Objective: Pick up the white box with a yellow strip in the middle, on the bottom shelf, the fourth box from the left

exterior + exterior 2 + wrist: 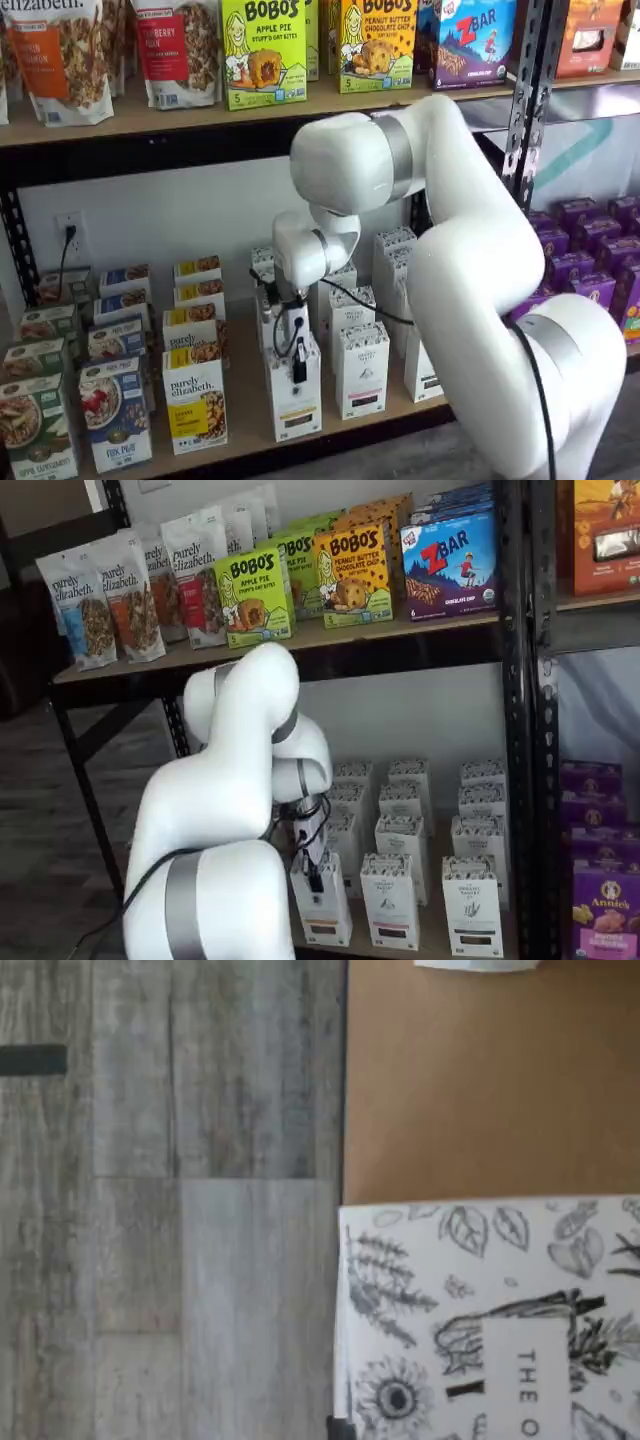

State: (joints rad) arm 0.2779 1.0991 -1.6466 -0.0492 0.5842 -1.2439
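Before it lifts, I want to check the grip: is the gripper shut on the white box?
Shut on it: in both shelf views the gripper has its black fingers down over the top of the white box, which stands upright.

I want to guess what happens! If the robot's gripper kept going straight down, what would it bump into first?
The gripper points down, shut on the white box, so the box comes first. Below that is the bottom shelf.
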